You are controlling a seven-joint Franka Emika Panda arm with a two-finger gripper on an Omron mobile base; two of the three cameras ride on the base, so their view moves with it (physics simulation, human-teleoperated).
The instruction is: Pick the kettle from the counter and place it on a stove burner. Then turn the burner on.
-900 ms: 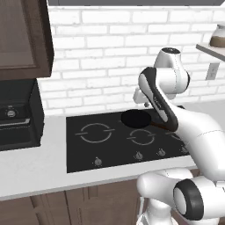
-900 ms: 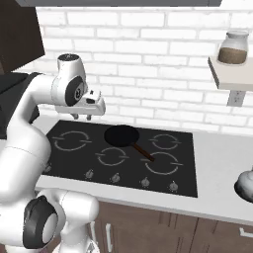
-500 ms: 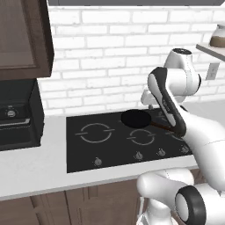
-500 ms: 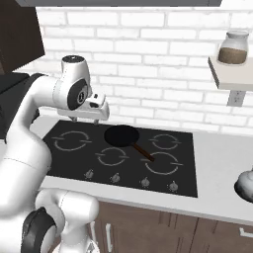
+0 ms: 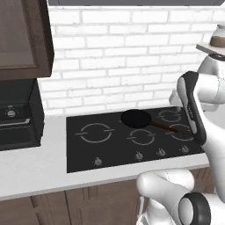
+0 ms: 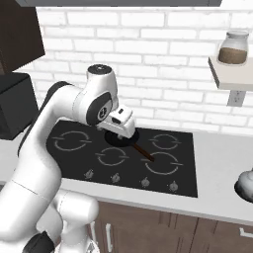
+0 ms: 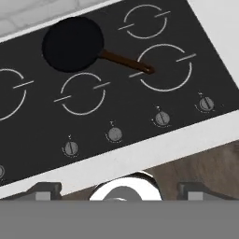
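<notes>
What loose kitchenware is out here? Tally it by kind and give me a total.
frying pan: 1
kettle: 1
jar: 1
Total: 3

The kettle [image 6: 246,185] is cut off by the right edge — spout and handle unseen; jar [image 5: 218,40] seen whole.

Glossy white rounded arm segments, dark grey joint bands, bulbous white base, boxy white wrist block
</notes>
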